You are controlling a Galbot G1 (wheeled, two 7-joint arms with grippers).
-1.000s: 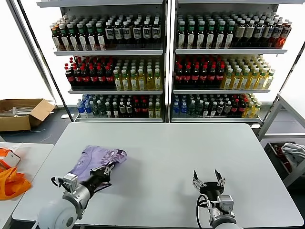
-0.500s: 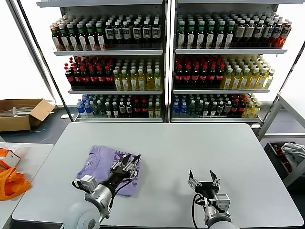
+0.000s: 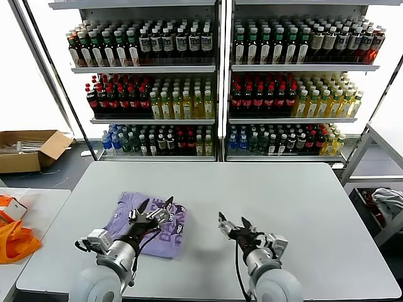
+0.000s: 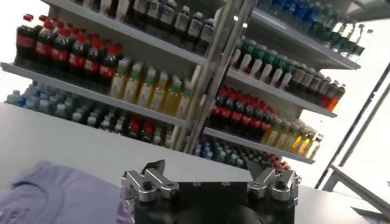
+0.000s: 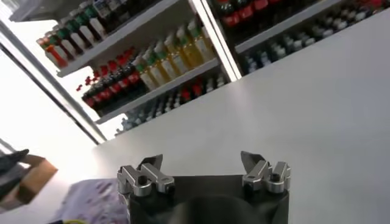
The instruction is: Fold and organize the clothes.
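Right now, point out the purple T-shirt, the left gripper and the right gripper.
purple T-shirt (image 3: 126,211), head view, plain fabric left of the print.
left gripper (image 3: 154,206), head view, between its open fingertips.
right gripper (image 3: 230,221), head view, between its open fingertips.

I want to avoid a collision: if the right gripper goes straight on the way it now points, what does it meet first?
Probably the table top: the right gripper, jaws open, points across bare table past the lavender T-shirt. Height is unclear; it might pass above.

Lavender T-shirt (image 3: 126,217) was laid flat on the table, folded into a compact, roughly rectangular stack, on the robot's left side near the front edge. Dark purple print was seen on the top layer, toward its right edge. Soft fabric, a few shallow wrinkles were noted.
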